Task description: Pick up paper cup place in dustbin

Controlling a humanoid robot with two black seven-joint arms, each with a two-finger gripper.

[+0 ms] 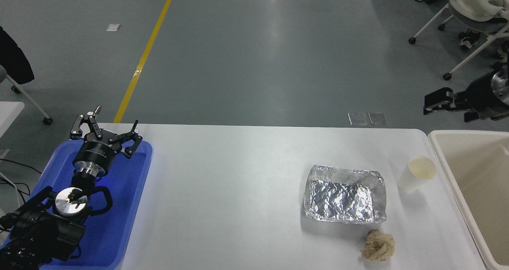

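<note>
Paper, thin and light, the paper cup [416, 173] stands upright at the surface's [238, 190] right edge beside the dustbin [441, 158], likely crushable, so pinch its side wall gently; whether the right hand [437, 102], upper right, is spread I cannot tell.

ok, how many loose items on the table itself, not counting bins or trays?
3, all at the right end: paper cup upright near the dustbin, foil tray left of the cup, crumpled paper ball nearer the camera than the foil tray. Nothing seems hidden.
</note>
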